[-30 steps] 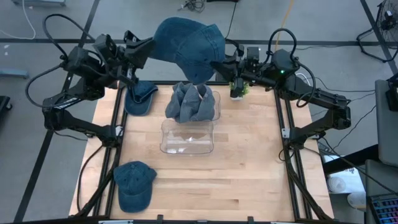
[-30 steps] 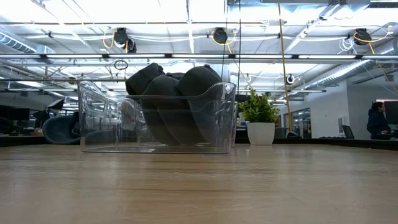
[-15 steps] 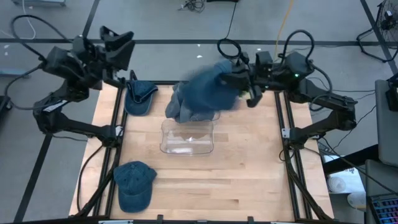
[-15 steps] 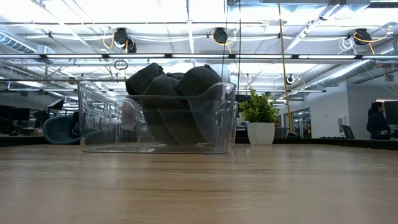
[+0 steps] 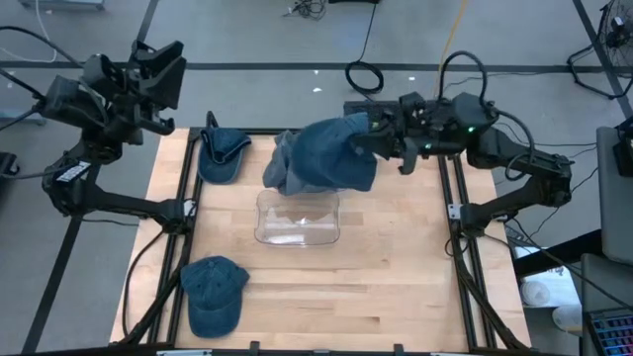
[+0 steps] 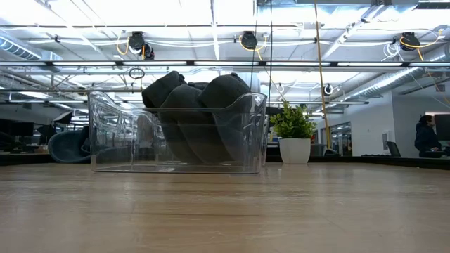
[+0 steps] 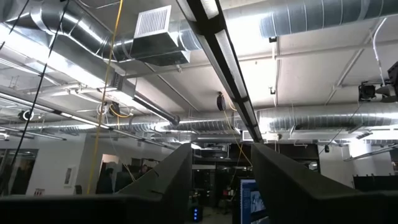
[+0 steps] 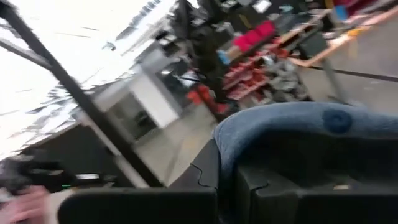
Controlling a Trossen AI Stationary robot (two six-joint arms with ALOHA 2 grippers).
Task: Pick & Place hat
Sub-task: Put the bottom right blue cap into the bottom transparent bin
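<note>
A pale wooden bench [image 5: 396, 267] carries a clear bin [image 5: 297, 218] at its middle. Left of the bin, the left pincer [image 5: 163, 69] hangs raised off the bench edge, fingers apart and empty. Just behind the bin — above a full bin of hats [image 5: 302, 163] — the right pincer [image 5: 371, 138] grips a denim hat [image 5: 336, 153]. The hat looks soft, light and floppy; its stiffer brim likely gives the surest hold.

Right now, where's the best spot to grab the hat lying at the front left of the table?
Probably the brim of the loose denim hat, which points toward the table's near edge: it lies flat and stiff, so come straight down from above. The left gripper is nearer it.
</note>
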